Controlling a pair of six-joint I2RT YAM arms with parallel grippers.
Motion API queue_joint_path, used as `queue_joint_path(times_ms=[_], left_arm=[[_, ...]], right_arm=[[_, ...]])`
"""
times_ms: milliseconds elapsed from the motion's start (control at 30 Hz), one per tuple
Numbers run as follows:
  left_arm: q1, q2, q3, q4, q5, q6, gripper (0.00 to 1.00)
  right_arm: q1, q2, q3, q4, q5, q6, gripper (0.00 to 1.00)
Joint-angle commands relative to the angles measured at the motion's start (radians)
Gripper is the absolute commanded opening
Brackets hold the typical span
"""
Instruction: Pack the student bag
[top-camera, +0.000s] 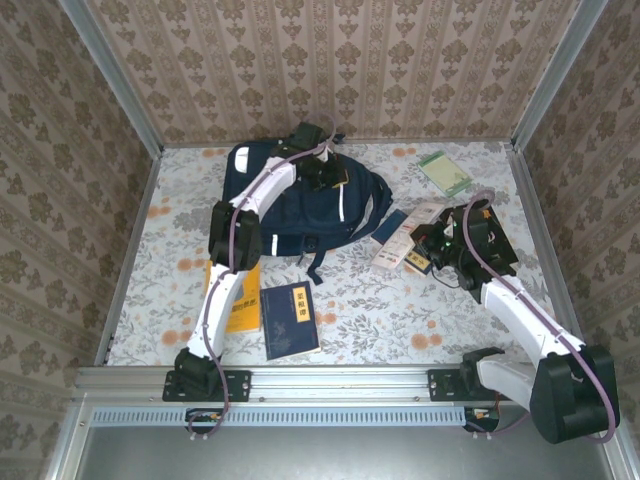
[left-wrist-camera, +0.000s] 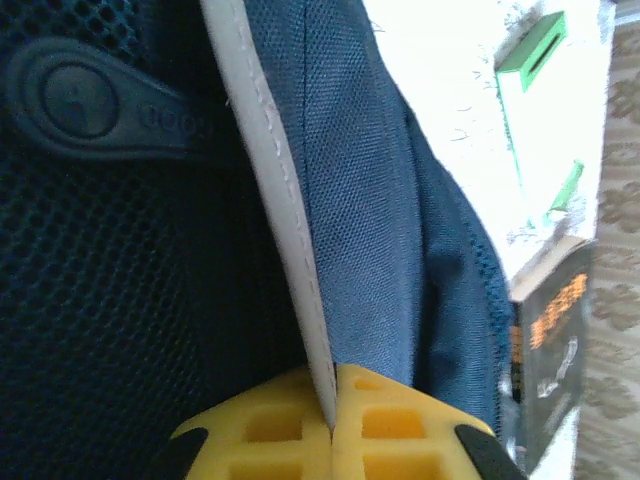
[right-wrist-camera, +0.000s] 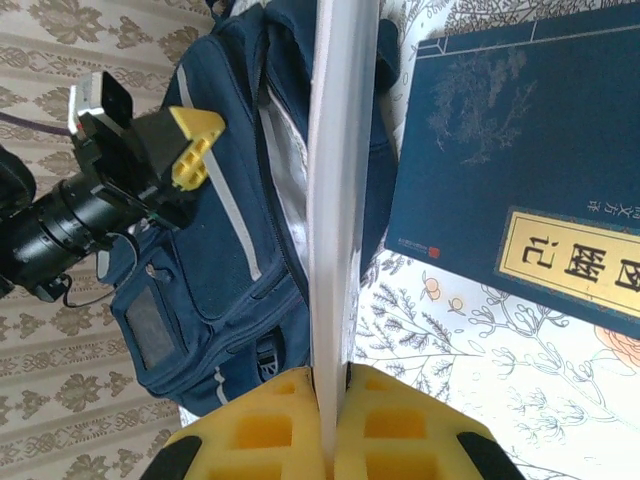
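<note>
Bag (top-camera: 300, 215) lies left of your right gripper (right-wrist-camera: 335, 400), which clamps a thin booklet (right-wrist-camera: 335, 150) edge-on, long axis toward the bag; left gripper (left-wrist-camera: 332, 425) pinches a pale stripe on the bag's front.

The backpack (top-camera: 300, 210), a large navy-blue fabric bag with white reflective stripes, a dark mesh panel and dark straps, lies slumped on the flowered table (top-camera: 400, 320) toward its far side, left of centre, with loose straps trailing toward the near and right sides.
</note>
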Motion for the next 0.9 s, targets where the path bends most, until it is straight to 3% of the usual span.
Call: queue_joint_path(times_ms=[0, 233, 467, 633, 767, 867], left_arm=[[-0.011, -0.049, 0.031, -0.094, -0.064, 0.071, 0.0], [-0.013, -0.186, 0.032, -0.194, -0.025, 0.171, 0.0], [0.009, -0.357, -0.027, -0.219, 0.078, 0.216, 0.0], [0.026, -0.467, -0.102, -0.162, 0.214, 0.187, 0.0], [0.062, -0.538, -0.16, -0.098, 0.299, 0.142, 0.0], [0.081, -0.573, -0.183, -0.058, 0.333, 0.12, 0.0]], right_arm=[[-0.012, -0.052, 0.007, -0.01, -0.011, -0.037, 0.0], [-0.026, -0.095, 0.066, -0.126, 0.095, -0.093, 0.0], [-0.026, -0.03, 0.149, -0.111, 0.217, -0.079, 0.0], [-0.025, 0.058, 0.206, -0.008, 0.222, -0.048, 0.0], [-0.01, 0.164, 0.206, 0.259, 0.138, -0.013, 0.0], [0.028, 0.275, 0.258, 0.355, 0.091, 0.017, 0.0]])
